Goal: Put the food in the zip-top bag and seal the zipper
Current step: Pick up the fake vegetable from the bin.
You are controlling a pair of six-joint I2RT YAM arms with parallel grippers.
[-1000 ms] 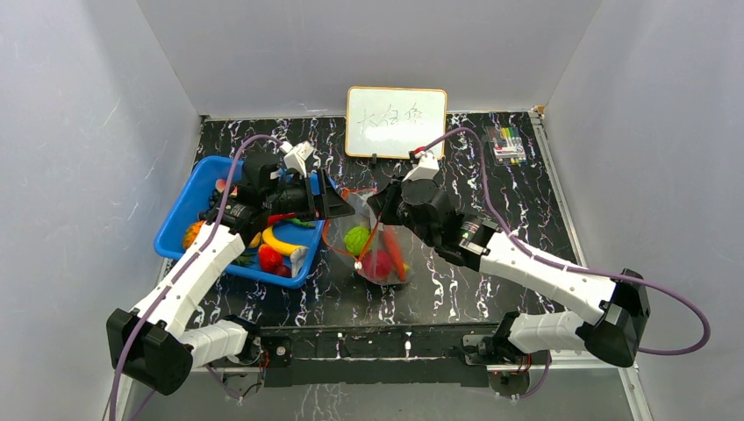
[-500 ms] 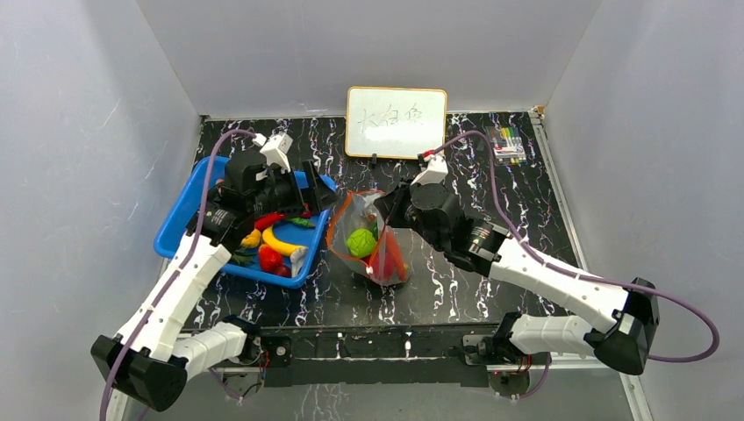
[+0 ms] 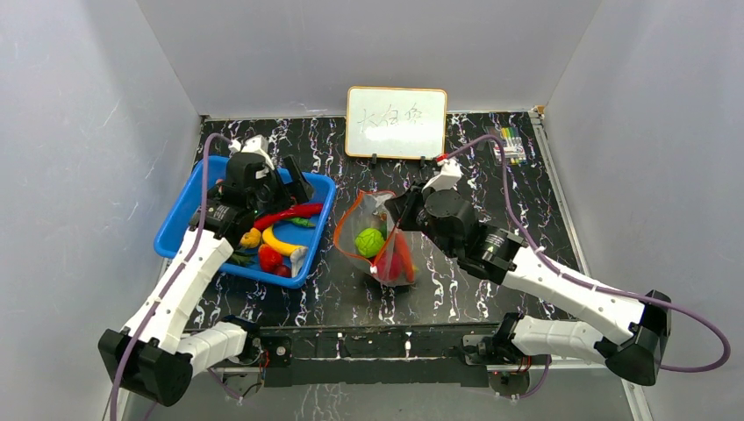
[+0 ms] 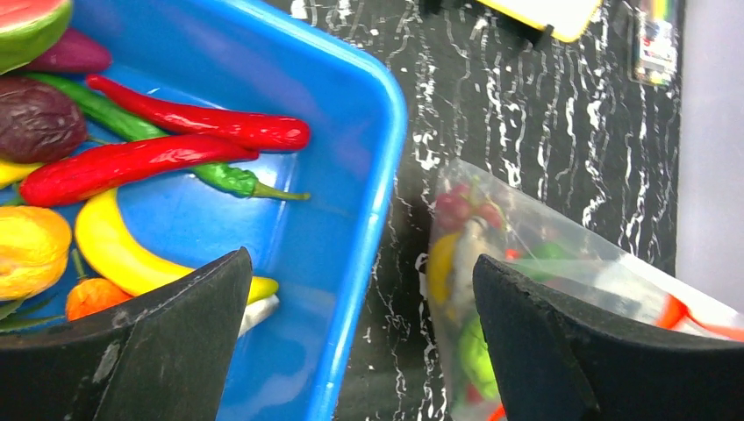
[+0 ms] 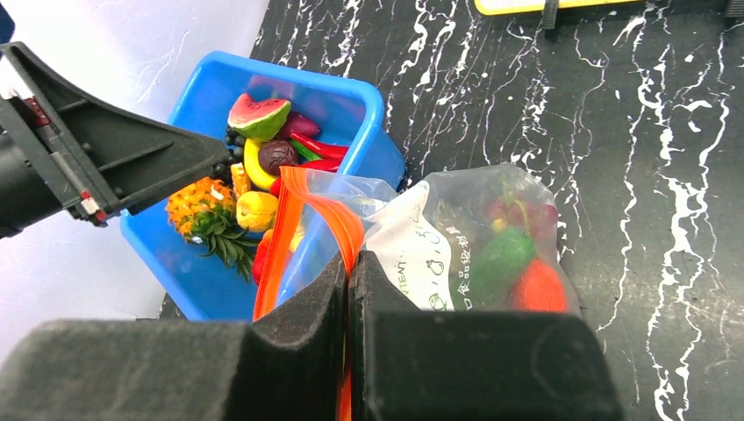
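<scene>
The right gripper (image 5: pixel 349 289) is clamped only on the orange zipper (image 5: pixel 329 210) of the bag (image 5: pixel 421 237), so the mouth may sag shut or slip free before the left gripper (image 4: pixel 358 263), jaws wide apart and empty, fetches chillies (image 4: pixel 132 162) lying ahead of them in the basket (image 4: pixel 368 114).

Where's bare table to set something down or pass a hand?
Free: far-right table between marker pack and right arm; near strip between zip-top bag and the arm bases; back-left corner between blue basket and whiteboard. Crowded: the slim gap between basket and bag.
</scene>
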